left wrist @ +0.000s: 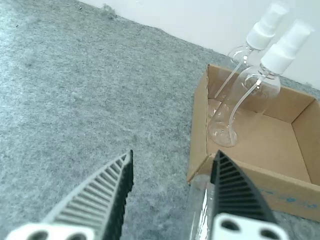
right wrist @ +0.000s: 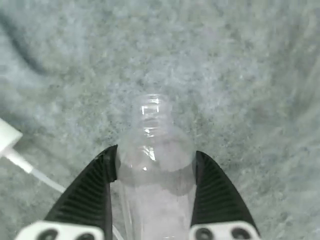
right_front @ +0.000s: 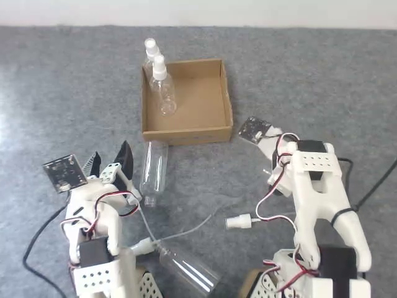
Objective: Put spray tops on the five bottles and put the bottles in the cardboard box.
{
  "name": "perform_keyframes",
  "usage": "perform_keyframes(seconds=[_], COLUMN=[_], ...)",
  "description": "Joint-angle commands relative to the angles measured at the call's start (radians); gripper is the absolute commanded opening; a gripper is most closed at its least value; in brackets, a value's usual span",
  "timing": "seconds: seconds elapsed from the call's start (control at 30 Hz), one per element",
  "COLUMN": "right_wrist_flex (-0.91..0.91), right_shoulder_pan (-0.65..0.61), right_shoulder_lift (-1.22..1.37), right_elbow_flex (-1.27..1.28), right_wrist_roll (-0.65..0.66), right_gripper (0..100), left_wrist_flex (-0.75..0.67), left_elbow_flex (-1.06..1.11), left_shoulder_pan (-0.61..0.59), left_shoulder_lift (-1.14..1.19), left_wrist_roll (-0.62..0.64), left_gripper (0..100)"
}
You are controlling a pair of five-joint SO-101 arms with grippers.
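Note:
Two clear bottles with white spray tops (right_front: pixel 162 87) (left wrist: pixel 260 80) stand upright in the left side of the cardboard box (right_front: pixel 214 93) (left wrist: pixel 200 125). An uncapped bottle (right_front: pixel 154 169) (left wrist: pixel 196 210) lies in front of the box, beside my open left gripper (right_front: pixel 111 152) (left wrist: pixel 172 170). My right gripper (right wrist: pixel 155 152) is shut on another uncapped bottle (right wrist: pixel 152 150), neck pointing away over the carpet. A loose spray top (right_front: pixel 239 221) (right wrist: pixel 7 142) lies close by. Another bottle (right_front: pixel 189 270) and a spray top (right_front: pixel 142 246) with a long tube lie near the front edge.
Grey carpet (right_front: pixel 322 81) covers the table. The right arm (right_front: pixel 313 180) stands over its own gripper in the high view. Open carpet lies left and right of the box.

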Motion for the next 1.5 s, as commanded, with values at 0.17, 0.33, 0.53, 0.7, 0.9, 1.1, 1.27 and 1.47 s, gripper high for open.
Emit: perform_keyframes(seconds=[0.17,0.33,0.53,0.7,0.9,1.1,1.27,1.47], right_wrist_flex=[-0.027,0.001,0.073,0.130,0.147,0.119,0.048,0.007], right_shoulder_pan=[0.002,-0.039,-0.142,-0.226,-0.314,-0.383,-0.414,-0.460], right_shoulder_lift=[-0.062,-0.170,-0.351,-0.455,-0.591,-0.700,-0.748,-0.782], right_elbow_flex=[-0.060,-0.058,-0.058,-0.058,-0.055,-0.054,-0.051,-0.051], right_wrist_roll=[-0.201,-0.299,-0.491,-0.574,-0.677,-0.743,-0.796,-0.801], right_gripper=[0.7,0.6,0.9,0.9,0.8,0.9,0.9,0.7], left_wrist_flex=[0.006,0.006,0.006,0.006,0.006,0.006,0.006,0.006], left_elbow_flex=[-0.013,-0.013,-0.013,-0.013,-0.013,-0.013,-0.013,-0.013], left_shoulder_pan=[-0.003,-0.003,-0.003,-0.003,-0.003,-0.003,-0.003,-0.003], left_shoulder_lift=[0.014,0.014,0.014,0.014,0.014,0.014,0.014,0.014], left_wrist_roll=[-0.009,-0.009,-0.009,-0.009,-0.009,-0.009,-0.009,-0.009], left_gripper=[24,24,24,24,24,24,24,24])
